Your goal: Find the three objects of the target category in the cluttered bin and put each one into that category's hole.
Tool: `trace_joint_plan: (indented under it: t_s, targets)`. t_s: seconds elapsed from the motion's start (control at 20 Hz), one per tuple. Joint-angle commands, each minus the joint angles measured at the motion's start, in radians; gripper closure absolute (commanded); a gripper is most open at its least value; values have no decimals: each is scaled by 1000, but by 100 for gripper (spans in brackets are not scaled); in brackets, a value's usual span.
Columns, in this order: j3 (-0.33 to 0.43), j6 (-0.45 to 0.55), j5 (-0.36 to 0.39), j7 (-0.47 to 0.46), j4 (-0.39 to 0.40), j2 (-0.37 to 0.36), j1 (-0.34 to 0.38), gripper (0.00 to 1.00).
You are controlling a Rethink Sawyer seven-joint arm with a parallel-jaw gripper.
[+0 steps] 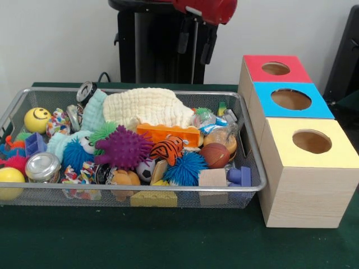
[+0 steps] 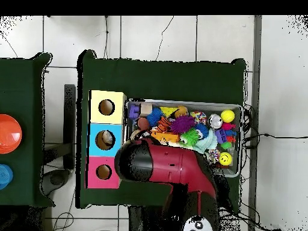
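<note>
The red arm (image 2: 174, 168) is drawn back high above the bin's (image 1: 247, 126) far edge. Its jaws look released and empty, while the toys, like the purple spiky ball (image 1: 123, 148), lie well below, beside 3 boxes (image 1: 305, 168).

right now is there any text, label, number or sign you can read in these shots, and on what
No readable words, numbers or brand names in either view.
The only sign: a smiley face drawn on the yellow ball in the bin.
The red box, blue box and yellow box have plain coloured tops with holes, no labels.
A round mark on the arm in the overhead view is too blurred to read.
</note>
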State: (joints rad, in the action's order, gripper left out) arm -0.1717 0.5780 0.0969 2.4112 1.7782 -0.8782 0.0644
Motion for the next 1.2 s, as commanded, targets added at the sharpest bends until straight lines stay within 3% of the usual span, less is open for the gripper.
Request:
trace_joint_plan:
  t_s: [0.05,0.65,0.85,1.2]
  targets:
    - [-63,-9,-122,343,117,70,-45,0]
    - [21,-77,-159,154,103,149,88,0]
    - [96,-169,-179,133,142,189,136,0]
    - [171,-229,-196,136,168,218,165,0]
